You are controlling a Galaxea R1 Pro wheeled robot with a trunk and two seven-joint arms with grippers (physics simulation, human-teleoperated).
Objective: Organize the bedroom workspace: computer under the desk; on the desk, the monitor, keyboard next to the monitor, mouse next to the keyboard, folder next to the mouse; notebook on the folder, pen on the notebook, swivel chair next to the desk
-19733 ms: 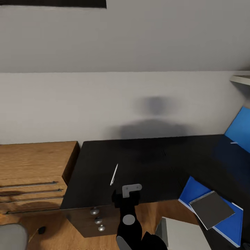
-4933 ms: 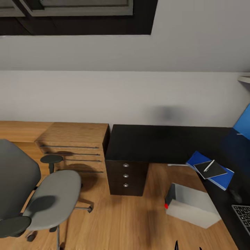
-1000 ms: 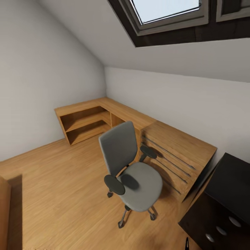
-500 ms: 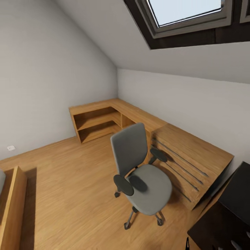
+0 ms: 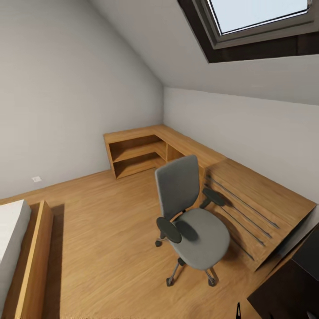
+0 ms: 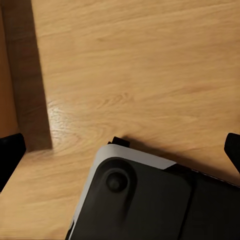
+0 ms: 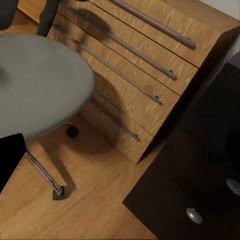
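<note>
Along the side edges of our left wrist view, dark fingertips [image 6: 11, 155] sit at the far left and far right, so the left gripper [image 6: 120, 150] is spread wide with nothing between its jaws. Under it lies bare wooden floor [image 6: 135, 65], and the robot's own dark base with a pale rim [image 6: 135, 200] fills the lower part of that frame. From our right wrist view we make out one black finger [image 7: 9, 160] at the lower left edge; its partner shows faintly at the right edge, so the right gripper is spread wide.

Just past that finger, the grey seat of the swivel chair [image 7: 35, 82] takes up the left of the frame, with a chair leg and caster below it. A wooden slatted cabinet [image 7: 145, 75] stands beside the chair, and the black desk's drawer unit [image 7: 195, 200], with round silver knobs, sits at the lower right, a narrow gap away from the cabinet's side.

Our head view places the swivel chair [image 5: 192, 221] at centre right on the wooden floor, upright, seat bare, near the slatted cabinet [image 5: 261, 208]. A corner of the black desk [image 5: 297, 283] shows at the lower right. Beyond the chair, a low wooden shelf unit [image 5: 137, 155] runs along the corner walls, a skylight [image 5: 261, 17] sits at the upper right, and a bed frame [image 5: 31, 261] lies at the lower left
</note>
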